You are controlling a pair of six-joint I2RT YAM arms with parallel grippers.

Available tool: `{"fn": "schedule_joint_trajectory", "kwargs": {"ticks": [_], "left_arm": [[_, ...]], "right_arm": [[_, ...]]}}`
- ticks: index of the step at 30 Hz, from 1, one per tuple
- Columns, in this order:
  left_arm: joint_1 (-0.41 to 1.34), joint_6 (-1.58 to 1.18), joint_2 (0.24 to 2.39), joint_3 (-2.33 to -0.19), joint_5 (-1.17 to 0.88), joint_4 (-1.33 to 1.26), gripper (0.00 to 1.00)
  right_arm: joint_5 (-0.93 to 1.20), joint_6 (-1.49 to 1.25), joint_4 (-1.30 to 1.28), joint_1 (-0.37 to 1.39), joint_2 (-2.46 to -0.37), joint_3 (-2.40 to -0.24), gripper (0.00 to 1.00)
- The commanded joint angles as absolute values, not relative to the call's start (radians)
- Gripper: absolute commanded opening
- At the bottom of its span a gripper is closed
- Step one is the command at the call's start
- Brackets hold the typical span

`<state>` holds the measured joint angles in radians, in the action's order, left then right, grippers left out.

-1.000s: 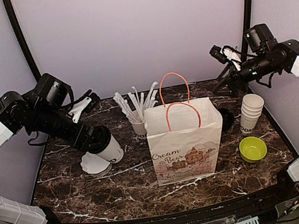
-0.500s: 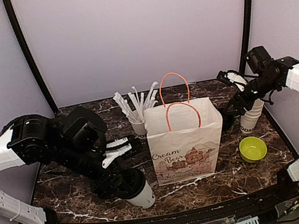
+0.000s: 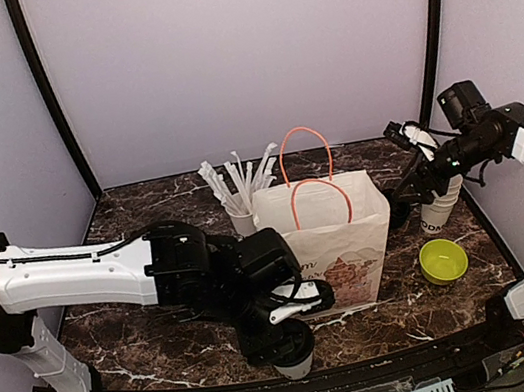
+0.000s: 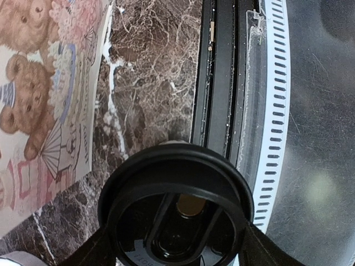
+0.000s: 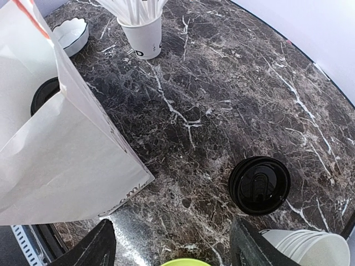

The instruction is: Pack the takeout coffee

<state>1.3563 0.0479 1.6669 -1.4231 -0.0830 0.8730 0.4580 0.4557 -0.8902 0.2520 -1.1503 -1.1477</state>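
Note:
A takeout coffee (image 3: 298, 360), a white cup under a black lid (image 4: 175, 213), hangs in my left gripper (image 3: 289, 338), which is shut on it just above the table's front edge, in front of the paper bag (image 3: 327, 245). In the left wrist view the fingers (image 4: 94, 250) flank the lid. A second black lid (image 5: 44, 94) appears inside the bag's opening (image 5: 55, 155). My right gripper (image 3: 409, 188) hovers open and empty right of the bag, above a black lid stack (image 5: 259, 184).
Lidless white cups (image 3: 439, 193) are stacked at the right, with a green bowl (image 3: 443, 260) in front of them. A cup of wrapped straws (image 3: 242, 222) stands behind the bag, and a small white dish (image 5: 69, 33) lies left of the bag. The metal rail (image 4: 272, 111) borders the front edge.
My left arm has swung the lidded cup from the table's left side round to the front centre, before the bag. My right gripper has come down beside the bag's right side.

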Motion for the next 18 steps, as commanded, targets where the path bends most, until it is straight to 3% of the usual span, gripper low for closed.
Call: {"fn": "schedule_joint_trajectory", "kwargs": {"ticks": [1, 8, 11, 12, 14, 18], "left_arm": [[1.367, 0.106, 1.714, -1.482, -0.090, 0.813, 0.67], [1.368, 0.114, 1.802, -1.547, -0.031, 0.830, 0.69], [1.369, 0.119, 1.819, -1.562, -0.023, 0.834, 0.75], [1.370, 0.119, 1.819, -1.565, -0.022, 0.836, 0.93], [1.371, 0.120, 1.810, -1.579, -0.024, 0.844, 0.98], [1.376, 0.139, 1.764, -1.635, -0.028, 0.898, 0.99]], "right_arm": [[0.499, 0.467, -0.867, 0.246, -1.125, -1.120, 0.71], [0.530, 0.466, -0.878, 0.245, -1.113, -1.131, 0.71], [0.552, 0.476, -0.897, 0.246, -1.112, -1.141, 0.71], [0.565, 0.485, -0.910, 0.245, -1.113, -1.149, 0.71], [0.599, 0.502, -0.942, 0.246, -1.113, -1.175, 0.71], [0.690, 0.555, -1.043, 0.247, -1.112, -1.294, 0.71]]}}
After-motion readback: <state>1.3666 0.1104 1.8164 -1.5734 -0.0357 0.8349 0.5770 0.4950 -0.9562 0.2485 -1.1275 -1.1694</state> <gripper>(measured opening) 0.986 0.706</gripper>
